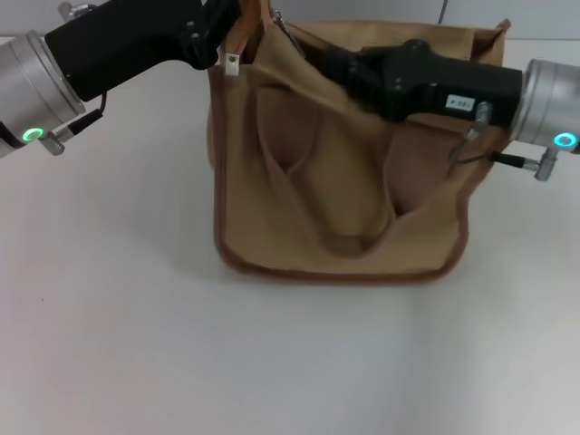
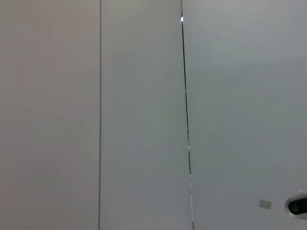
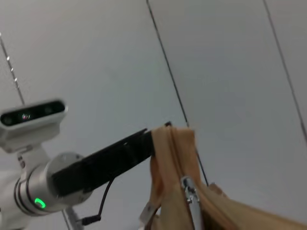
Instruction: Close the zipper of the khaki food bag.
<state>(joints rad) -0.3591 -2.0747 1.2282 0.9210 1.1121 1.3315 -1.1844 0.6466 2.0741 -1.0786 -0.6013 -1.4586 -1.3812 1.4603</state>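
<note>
The khaki food bag (image 1: 335, 181) stands at the table's middle with its mouth sagging open. My left gripper (image 1: 227, 34) is at the bag's far left top corner, shut on the small end tab (image 3: 165, 143) and holding it up. My right gripper (image 1: 313, 53) reaches in from the right along the top edge. It is shut on the silver pull tab (image 3: 191, 194) of the zipper (image 1: 283, 25), close to the left end. The right wrist view shows the slider stretched taut on the khaki tape and my left arm (image 3: 96, 167) behind it. The left wrist view shows only wall.
White table (image 1: 272, 362) spreads in front of the bag and to both sides. Grey wall panels (image 2: 144, 115) with thin dark seams stand behind. Both black forearms reach in toward the bag's top edge.
</note>
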